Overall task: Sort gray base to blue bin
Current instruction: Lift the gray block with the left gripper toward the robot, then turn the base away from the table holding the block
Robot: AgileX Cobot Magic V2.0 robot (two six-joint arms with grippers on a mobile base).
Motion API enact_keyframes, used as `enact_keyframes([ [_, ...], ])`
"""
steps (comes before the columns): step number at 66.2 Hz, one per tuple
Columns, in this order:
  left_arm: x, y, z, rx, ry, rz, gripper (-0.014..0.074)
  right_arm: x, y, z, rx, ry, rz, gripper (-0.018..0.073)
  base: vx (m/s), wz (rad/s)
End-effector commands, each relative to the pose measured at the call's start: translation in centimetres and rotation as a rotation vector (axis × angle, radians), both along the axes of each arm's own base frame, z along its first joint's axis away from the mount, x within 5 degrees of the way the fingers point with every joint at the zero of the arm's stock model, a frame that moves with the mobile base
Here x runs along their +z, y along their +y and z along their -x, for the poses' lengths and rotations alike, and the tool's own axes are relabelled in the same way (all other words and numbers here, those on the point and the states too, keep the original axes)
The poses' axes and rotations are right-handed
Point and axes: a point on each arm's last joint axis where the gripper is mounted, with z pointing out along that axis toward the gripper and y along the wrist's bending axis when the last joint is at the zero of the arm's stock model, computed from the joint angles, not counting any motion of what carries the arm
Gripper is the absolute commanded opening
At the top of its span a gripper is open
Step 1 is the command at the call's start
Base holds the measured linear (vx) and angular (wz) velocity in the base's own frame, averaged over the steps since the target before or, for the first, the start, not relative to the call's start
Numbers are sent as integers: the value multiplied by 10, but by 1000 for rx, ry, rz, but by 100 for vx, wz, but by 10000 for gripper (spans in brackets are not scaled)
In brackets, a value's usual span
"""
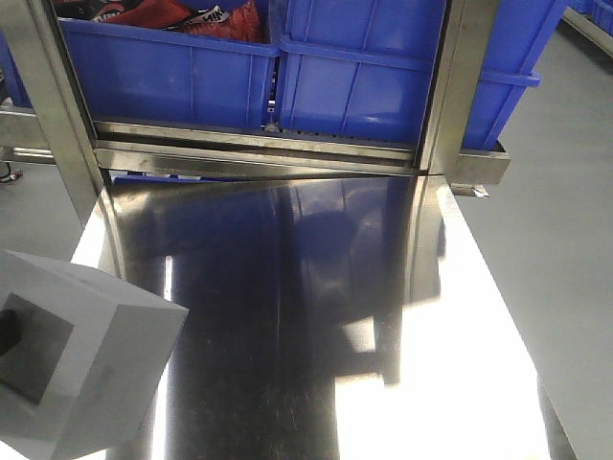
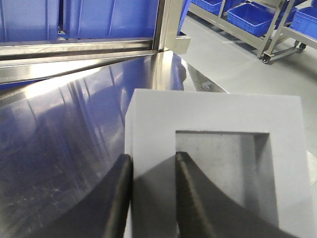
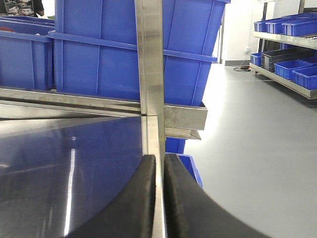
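The gray base fills the lower left of the front view, tilted, with its square recess facing the left wrist camera. My left gripper is shut on one wall of the gray base, with one finger outside it and the other finger inside the recess. The tall blue bin stands on the steel rack at the back right, also seen as the blue bin in the right wrist view. My right gripper is shut with nothing in it, over the table's right edge.
The shiny steel table runs from the front to the rack rail. A lower blue crate with red and black items sits left of the bin. Steel posts stand at the rack. More blue crates sit on shelving to the right.
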Motion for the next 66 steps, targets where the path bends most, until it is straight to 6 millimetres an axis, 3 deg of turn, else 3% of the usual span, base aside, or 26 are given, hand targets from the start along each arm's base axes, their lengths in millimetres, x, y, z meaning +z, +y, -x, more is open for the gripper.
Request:
enact_keyframes([
  [1,17,-1,-1,15,-89,83,-6,9,0,1,-2,-92,13,-4,0,0],
  [66,17,-1,-1,15,-89,83,-6,9,0,1,-2,-92,13,-4,0,0],
])
